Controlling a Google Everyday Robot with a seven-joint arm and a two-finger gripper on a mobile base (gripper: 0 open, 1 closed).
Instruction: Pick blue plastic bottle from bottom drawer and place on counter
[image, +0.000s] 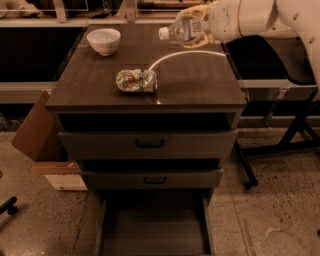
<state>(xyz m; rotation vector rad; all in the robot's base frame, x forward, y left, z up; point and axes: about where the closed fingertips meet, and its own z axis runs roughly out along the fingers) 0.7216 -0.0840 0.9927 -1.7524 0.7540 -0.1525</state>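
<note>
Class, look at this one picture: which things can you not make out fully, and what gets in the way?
All in the camera view:
1. Bottle: its base is hidden inside the gripper, which holds it above the counter's back right corner. The label print is too small to read.
2. Bottom drawer: its front end is cut off by the lower edge.
3. Cardboard box: its inside is hidden by its flap.

Gripper (199, 23) with bottle (178, 31) above counter (200, 82)
</note>
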